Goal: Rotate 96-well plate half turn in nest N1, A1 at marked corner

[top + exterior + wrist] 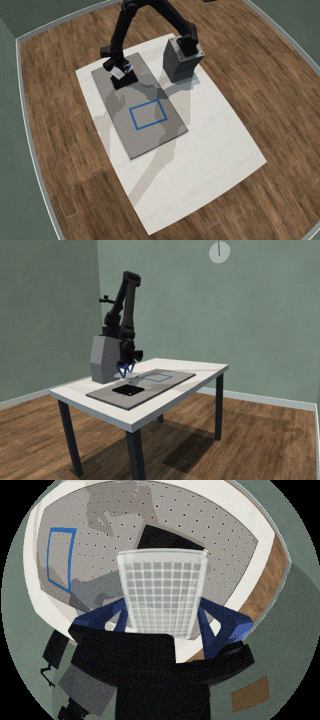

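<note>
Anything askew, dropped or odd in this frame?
Nothing stands out. The gripper holds the 96-well plate level in the air, over the black nest N1; the B1 outline lies bare.

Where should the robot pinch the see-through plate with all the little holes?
On its two long side walls, coming from above. The gripper already holds the plate that way: the walls look flat and parallel, so a blue finger presses each, and the wells stay untouched.

Black jointed arm, blue pincer fingers
</note>
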{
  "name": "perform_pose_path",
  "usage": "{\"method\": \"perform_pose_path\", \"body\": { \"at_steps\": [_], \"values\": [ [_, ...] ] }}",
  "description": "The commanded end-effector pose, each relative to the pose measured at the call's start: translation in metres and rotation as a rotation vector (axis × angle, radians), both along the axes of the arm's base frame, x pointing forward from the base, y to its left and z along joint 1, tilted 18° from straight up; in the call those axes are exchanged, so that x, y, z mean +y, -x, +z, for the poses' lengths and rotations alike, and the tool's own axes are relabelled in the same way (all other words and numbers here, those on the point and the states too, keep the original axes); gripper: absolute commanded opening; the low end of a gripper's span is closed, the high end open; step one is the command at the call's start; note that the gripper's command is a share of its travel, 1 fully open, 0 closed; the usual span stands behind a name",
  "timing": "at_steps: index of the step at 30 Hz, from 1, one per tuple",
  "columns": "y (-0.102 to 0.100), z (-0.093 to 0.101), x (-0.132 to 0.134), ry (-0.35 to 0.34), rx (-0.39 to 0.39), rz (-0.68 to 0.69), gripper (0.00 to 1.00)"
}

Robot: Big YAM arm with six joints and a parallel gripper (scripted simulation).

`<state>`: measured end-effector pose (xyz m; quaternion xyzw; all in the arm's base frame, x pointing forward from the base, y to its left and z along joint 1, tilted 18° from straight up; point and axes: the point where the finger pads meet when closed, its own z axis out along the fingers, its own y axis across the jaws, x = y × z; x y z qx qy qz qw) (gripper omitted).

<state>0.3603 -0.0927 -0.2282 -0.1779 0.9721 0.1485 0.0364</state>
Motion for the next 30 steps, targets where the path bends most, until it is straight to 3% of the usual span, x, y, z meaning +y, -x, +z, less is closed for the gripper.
{"method": "perform_pose_path", "body": {
  "at_steps": [1, 9, 13, 14, 30],
  "values": [
    [-0.0203, 0.0089, -0.0072, 0.010, 0.004, -0.131, 0.00],
    [-0.0211, 0.0089, -0.0075, 0.002, 0.075, -0.363, 0.00],
    [-0.0209, 0.0086, -0.0077, 0.001, 0.077, -0.363, 0.00],
    [-0.0128, 0.0056, -0.0064, -0.001, 0.084, -0.358, 0.00],
    [-0.0191, 0.0069, -0.0090, 0.000, 0.080, -0.361, 0.00]
  ]
}}
